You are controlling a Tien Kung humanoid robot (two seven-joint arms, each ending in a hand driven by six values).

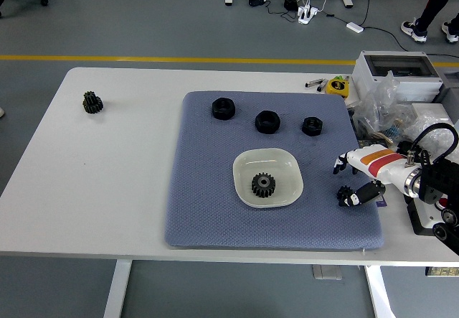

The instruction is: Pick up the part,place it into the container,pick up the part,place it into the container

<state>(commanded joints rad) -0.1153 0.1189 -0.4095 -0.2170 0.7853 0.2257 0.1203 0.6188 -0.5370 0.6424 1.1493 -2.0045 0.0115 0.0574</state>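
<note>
A white bowl (287,166) sits on the blue-grey mat (208,203) and holds a black gear (263,184). A small black gear (344,192) lies on the mat at the right, partly hidden by my right thumb. My right hand (344,181) is over it, fingers spread, with the fingertips (338,164) beyond the gear and the thumb touching or just beside it. Three black nuts (223,108) (267,122) (312,125) lie on the mat's far part. Another gear (92,103) lies on the bare table at the far left. My left hand is out of view.
A grey box (394,67), crumpled plastic bags (380,113), a yellow tape measure (336,86) and pens (314,83) crowd the table's far right. A person's legs (434,9) show on the floor at the top right.
</note>
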